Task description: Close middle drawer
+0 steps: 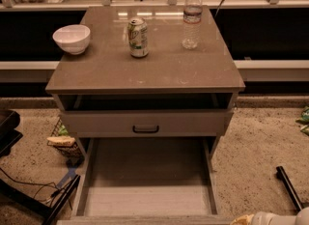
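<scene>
The middle drawer (145, 185) is pulled far out of the grey-wood cabinet (145, 69). Its long plain tray is open toward me and empty. Its front lies along the bottom edge of the view, and its handle is out of view. Above it, the uppermost drawer front (145, 122) with a small black handle (146, 129) stands slightly out, with a dark gap behind it. The lowest drawer is hidden beneath. My gripper (263, 218) shows only as a cream and white tip at the bottom right corner, just right of the middle drawer's front corner.
On the cabinet top stand a white bowl (71, 38), a green can (138, 37) and a water bottle (192, 19). A basket with snack bags (63, 141) sits left of the cabinet. Black gear and cables (29, 195) lie lower left. A black bar (288, 186) lies on the carpet at right.
</scene>
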You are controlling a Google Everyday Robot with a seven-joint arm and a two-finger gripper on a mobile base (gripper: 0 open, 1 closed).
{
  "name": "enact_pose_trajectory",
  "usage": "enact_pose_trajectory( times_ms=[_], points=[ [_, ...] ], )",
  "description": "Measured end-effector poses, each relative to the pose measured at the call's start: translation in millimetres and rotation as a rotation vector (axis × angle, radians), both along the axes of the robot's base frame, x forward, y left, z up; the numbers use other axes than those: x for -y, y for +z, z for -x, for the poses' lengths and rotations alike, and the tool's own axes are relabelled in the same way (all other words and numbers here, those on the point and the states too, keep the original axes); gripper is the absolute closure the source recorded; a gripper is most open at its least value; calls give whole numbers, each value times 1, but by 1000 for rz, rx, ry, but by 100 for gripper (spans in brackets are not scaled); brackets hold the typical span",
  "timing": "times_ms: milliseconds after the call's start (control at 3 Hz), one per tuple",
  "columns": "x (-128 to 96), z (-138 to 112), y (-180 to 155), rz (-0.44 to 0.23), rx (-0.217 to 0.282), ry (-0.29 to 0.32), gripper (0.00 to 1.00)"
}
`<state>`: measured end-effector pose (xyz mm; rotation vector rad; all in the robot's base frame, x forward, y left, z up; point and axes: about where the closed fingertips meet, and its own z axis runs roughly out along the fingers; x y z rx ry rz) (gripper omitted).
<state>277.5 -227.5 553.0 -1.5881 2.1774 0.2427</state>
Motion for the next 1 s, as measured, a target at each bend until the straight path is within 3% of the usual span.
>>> enact_pose_trajectory(
  times_ms=[333,1000],
  points=[
    [-10,11,-40,-94,-20,3,100],
    [-39,10,-118,-342,23,68,100]
  ],
)
